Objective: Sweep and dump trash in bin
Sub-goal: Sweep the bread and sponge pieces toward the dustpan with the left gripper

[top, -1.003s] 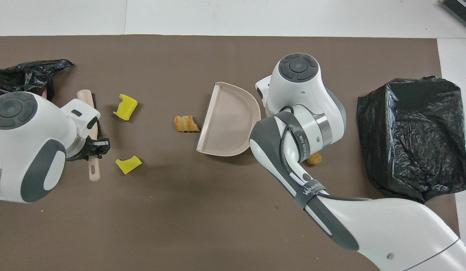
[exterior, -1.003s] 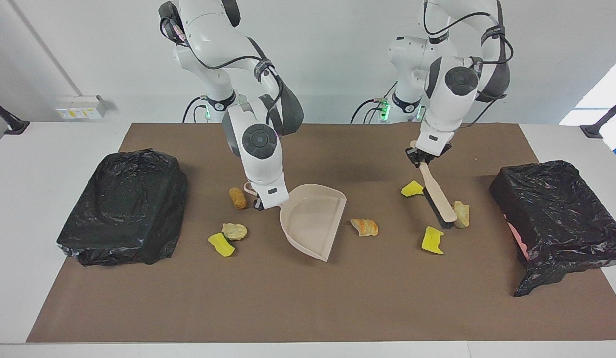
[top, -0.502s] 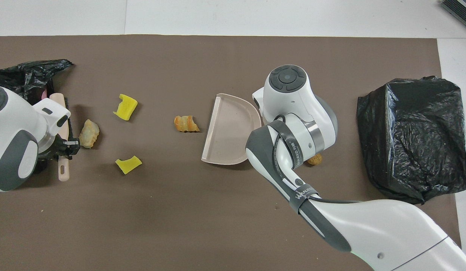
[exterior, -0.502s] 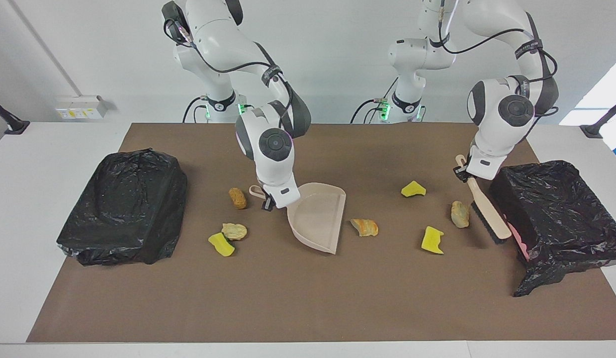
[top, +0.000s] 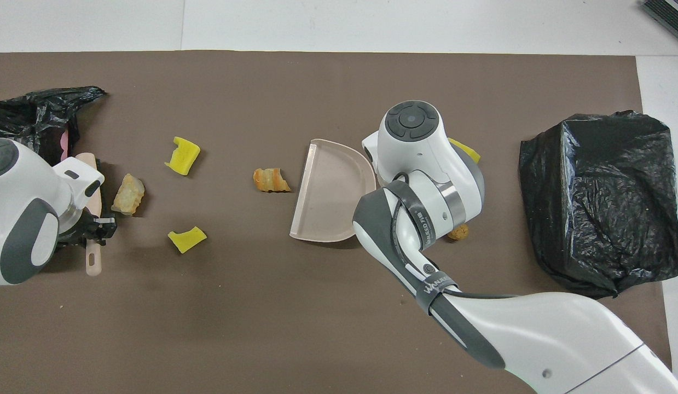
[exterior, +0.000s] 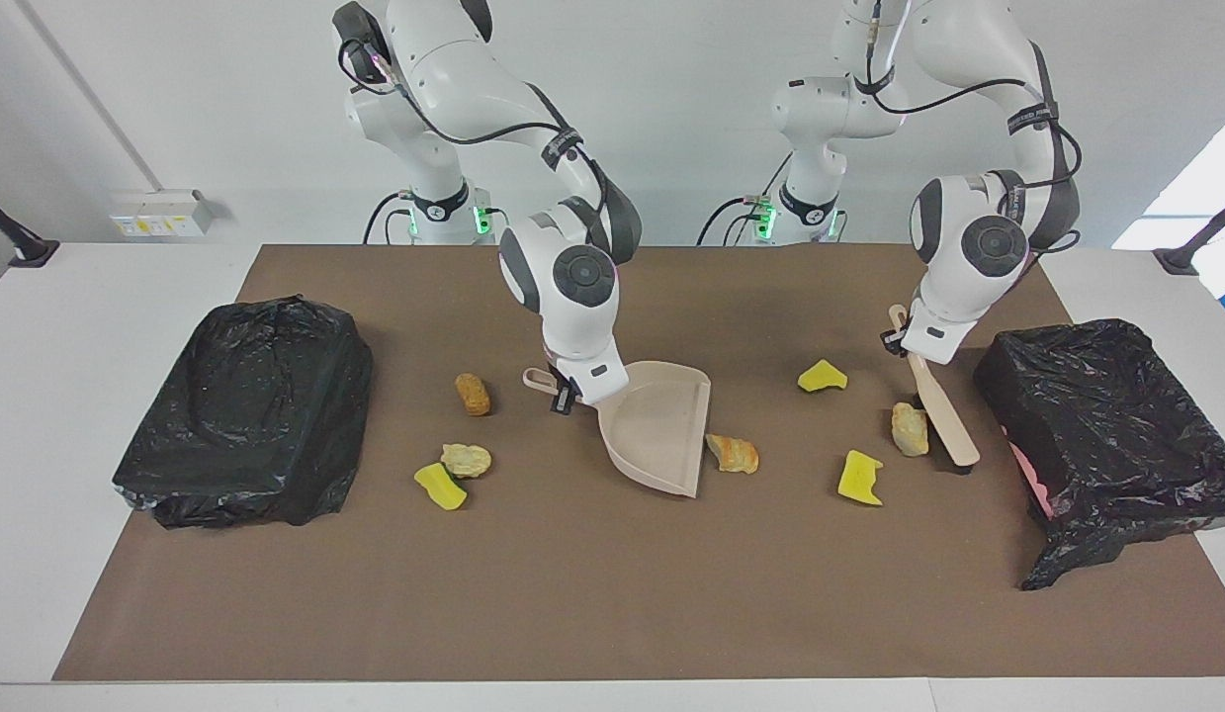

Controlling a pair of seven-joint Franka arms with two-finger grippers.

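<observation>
Trash lies scattered on the brown mat. My right gripper (exterior: 561,394) is shut on the handle of the beige dustpan (exterior: 661,427) (top: 328,197), whose lip rests beside an orange bread lump (exterior: 734,453) (top: 271,180). My left gripper (exterior: 896,341) (top: 96,227) is shut on the handle of the brush (exterior: 940,413), whose bristles are against a tan lump (exterior: 910,429) (top: 128,192). Two yellow chunks (exterior: 823,377) (exterior: 859,478) lie between brush and dustpan. A brown lump (exterior: 472,394), a tan lump (exterior: 466,459) and a yellow chunk (exterior: 440,487) lie near the right arm's end.
A bin lined with a black bag (exterior: 1106,415) (top: 27,112) stands at the left arm's end, right beside the brush. A second black-bagged bin (exterior: 246,410) (top: 601,197) stands at the right arm's end. The brown mat (exterior: 612,593) covers the table.
The left gripper carried the brush over the tan lump to its bin side, then set the bristles against it. The right gripper slid the dustpan toward the orange bread lump.
</observation>
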